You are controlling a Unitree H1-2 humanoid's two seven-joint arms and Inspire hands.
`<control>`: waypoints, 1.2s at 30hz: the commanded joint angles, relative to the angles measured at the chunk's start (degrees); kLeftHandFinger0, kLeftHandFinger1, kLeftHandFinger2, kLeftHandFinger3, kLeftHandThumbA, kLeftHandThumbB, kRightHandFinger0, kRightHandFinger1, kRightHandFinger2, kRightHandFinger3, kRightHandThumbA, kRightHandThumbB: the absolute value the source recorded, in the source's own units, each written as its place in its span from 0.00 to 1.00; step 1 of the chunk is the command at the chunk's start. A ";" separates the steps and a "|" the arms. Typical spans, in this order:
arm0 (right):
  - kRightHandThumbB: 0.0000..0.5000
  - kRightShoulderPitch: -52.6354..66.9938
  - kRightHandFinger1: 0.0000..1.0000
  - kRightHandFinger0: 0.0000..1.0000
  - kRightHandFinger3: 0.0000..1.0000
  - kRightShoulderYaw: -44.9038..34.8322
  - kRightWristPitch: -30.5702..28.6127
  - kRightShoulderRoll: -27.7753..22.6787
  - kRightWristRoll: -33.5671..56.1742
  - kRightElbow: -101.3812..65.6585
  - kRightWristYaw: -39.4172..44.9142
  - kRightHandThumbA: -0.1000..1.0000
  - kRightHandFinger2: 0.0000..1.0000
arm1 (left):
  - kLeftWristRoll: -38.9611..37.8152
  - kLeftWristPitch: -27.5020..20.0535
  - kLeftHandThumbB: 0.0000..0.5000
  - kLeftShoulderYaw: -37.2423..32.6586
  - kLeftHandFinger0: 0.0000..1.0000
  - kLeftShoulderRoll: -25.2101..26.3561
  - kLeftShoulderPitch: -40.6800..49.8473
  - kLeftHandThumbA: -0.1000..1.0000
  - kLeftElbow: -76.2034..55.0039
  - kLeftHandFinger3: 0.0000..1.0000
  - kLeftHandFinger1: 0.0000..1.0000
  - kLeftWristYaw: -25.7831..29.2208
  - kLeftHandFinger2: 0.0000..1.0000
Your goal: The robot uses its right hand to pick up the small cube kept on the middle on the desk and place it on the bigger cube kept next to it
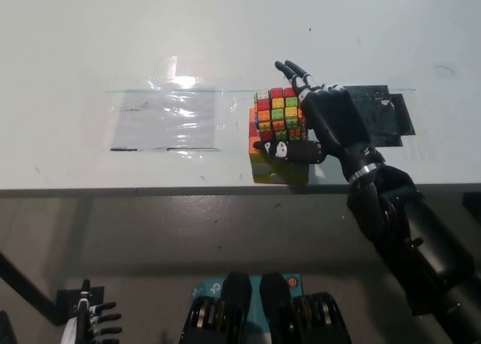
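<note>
The small multicoloured cube point(278, 116) sits on top of the bigger cube point(275, 172), of which only the orange left side and the yellow-green front show below it. My black right hand point(331, 126) is against the small cube's right side. Its fingers point(294, 76) stretch straight past the cube's far right corner, and its thumb point(289, 151) lies across the near face. The hand looks open, not clamped on the cube. My white left hand point(89, 326) rests low at the bottom left, below the desk, fingers apart.
The white desk point(225, 43) ends at a front edge just below the stacked cubes. A clear plastic sheet point(169, 120) lies left of them and a black mat point(387, 116) lies right, partly under my right hand.
</note>
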 commanded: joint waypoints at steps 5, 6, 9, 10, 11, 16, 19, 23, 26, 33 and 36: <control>1.00 -1.89 1.00 1.00 1.00 2.03 1.82 -2.93 -0.38 -4.05 10.61 1.00 1.00 | -0.19 -2.11 0.75 0.74 0.44 0.35 -0.01 1.00 -0.71 0.53 0.44 0.95 0.51; 1.00 -2.04 1.00 1.00 1.00 2.04 1.99 -3.12 -0.01 -4.72 11.67 1.00 1.00 | -0.02 -2.50 0.76 0.65 0.43 0.39 -0.09 1.00 -0.39 0.51 0.44 1.02 0.49; 1.00 -2.29 1.00 1.00 1.00 1.99 2.20 -3.17 0.49 -5.56 13.43 1.00 1.00 | 0.32 -2.01 0.71 0.57 0.46 0.30 0.07 1.00 -0.68 0.51 0.47 1.47 0.51; 1.00 -2.31 1.00 1.00 1.00 1.87 2.25 -3.07 0.62 -5.70 13.61 1.00 1.00 | 0.28 -1.73 0.71 0.62 0.46 0.28 0.11 1.00 -0.89 0.51 0.47 1.49 0.51; 1.00 -2.37 1.00 1.00 1.00 1.92 2.46 -3.15 0.72 -6.22 14.37 1.00 1.00 | 0.11 -1.96 0.70 0.66 0.46 0.38 -0.01 1.00 -0.53 0.52 0.47 1.27 0.51; 1.00 -2.36 1.00 1.00 1.00 1.68 3.51 -3.03 1.22 -9.13 17.63 1.00 1.00 | 0.06 -1.64 0.71 0.75 0.43 0.29 0.15 1.00 -0.70 0.51 0.45 1.55 0.49; 1.00 -2.11 1.00 1.00 1.00 1.32 3.57 -3.03 1.44 -9.61 18.26 1.00 1.00 | -0.05 -1.85 0.70 0.70 0.43 0.19 0.30 1.00 -0.73 0.50 0.45 1.40 0.48; 1.00 -2.21 1.00 1.00 1.00 1.23 3.06 -3.02 1.07 -8.86 18.15 1.00 1.00 | -0.37 -1.93 0.71 0.84 0.45 0.29 0.04 1.00 0.19 0.54 0.46 1.22 0.49; 1.00 -2.32 1.00 1.00 1.00 1.35 3.04 -2.94 0.68 -8.56 18.21 1.00 1.00 | -0.53 -2.46 0.75 0.88 0.46 0.23 0.28 1.00 0.13 0.54 0.45 0.99 0.48; 1.00 -3.25 1.00 1.00 1.00 1.80 2.21 -2.64 0.76 -7.13 18.50 1.00 1.00 | -0.12 -2.97 0.70 0.83 0.42 -0.19 1.09 1.00 0.65 0.49 0.42 1.79 0.43; 1.00 -4.03 1.00 1.00 1.00 2.19 2.73 -2.55 0.07 -7.04 19.20 1.00 1.00 | -0.03 -2.27 0.69 0.87 0.42 -0.57 2.29 1.00 -1.01 0.51 0.43 2.02 0.46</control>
